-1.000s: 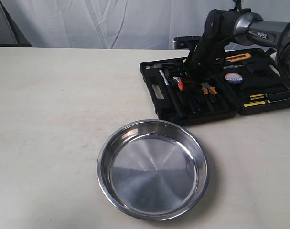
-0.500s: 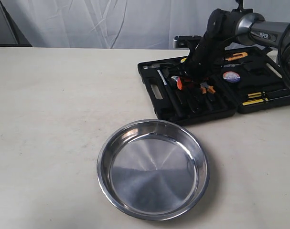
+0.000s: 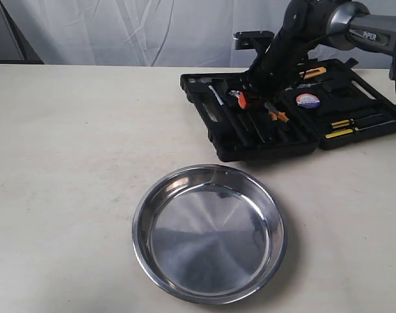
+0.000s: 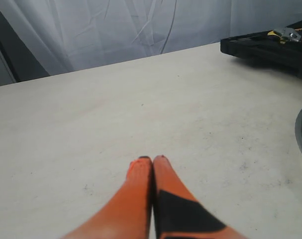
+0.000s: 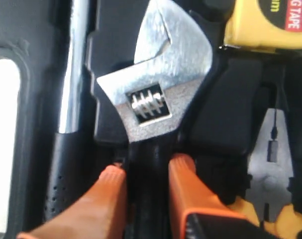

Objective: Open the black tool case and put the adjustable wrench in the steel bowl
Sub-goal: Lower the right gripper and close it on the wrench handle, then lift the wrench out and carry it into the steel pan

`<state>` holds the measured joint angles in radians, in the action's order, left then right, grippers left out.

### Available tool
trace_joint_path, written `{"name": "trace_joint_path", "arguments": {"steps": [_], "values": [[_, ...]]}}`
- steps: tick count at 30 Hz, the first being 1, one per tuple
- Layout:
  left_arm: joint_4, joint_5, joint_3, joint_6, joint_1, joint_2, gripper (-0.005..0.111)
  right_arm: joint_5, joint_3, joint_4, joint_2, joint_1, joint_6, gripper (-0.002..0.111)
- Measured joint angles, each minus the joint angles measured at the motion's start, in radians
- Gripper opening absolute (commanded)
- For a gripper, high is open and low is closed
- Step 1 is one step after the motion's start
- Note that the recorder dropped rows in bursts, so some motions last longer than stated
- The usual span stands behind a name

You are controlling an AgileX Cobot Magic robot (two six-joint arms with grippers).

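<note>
The black tool case [image 3: 269,151] lies open at the back right, with tools in its moulded slots. My right gripper [image 3: 247,98] reaches down into its left half. In the right wrist view, the gripper [image 5: 148,167] has an orange finger on each side of the black handle of the adjustable wrench [image 5: 155,99], just below the silver head and thumb screw. The wrench still lies in its slot. The empty steel bowl [image 3: 141,225] sits in front of the case. My left gripper [image 4: 151,159] hovers shut over bare table; the case [image 4: 260,47] lies far off.
Next to the wrench lie a hammer with a chrome shaft [image 5: 73,74], a yellow tape measure [image 5: 270,25] and pliers [image 5: 272,174]. The case's right half holds screwdrivers [image 3: 341,127] and a round tape [image 3: 307,100]. A white curtain hangs behind the table.
The open case has slid left and toward the back of the table, together with my right arm. The bowl has not moved.
</note>
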<state>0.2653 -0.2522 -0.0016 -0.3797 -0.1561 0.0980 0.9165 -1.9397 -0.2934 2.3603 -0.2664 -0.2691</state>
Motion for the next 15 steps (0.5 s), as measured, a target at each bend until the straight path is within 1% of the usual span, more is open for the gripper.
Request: {"name": "trace_joint_path", "arguments": {"steps": [10, 12, 15], "values": [[0.0, 0.0, 0.0, 0.0, 0.0, 0.0, 0.0, 0.021, -0.004, 0.028, -0.038, -0.002, -0.004, -0.001], [0.0, 0.0, 0.0, 0.0, 0.0, 0.0, 0.0, 0.045, -0.004, 0.028, -0.039, -0.002, -0.006, -0.001], [0.0, 0.0, 0.0, 0.0, 0.0, 0.0, 0.0, 0.129, -0.004, 0.024, -0.065, -0.002, -0.02, -0.001]]}}
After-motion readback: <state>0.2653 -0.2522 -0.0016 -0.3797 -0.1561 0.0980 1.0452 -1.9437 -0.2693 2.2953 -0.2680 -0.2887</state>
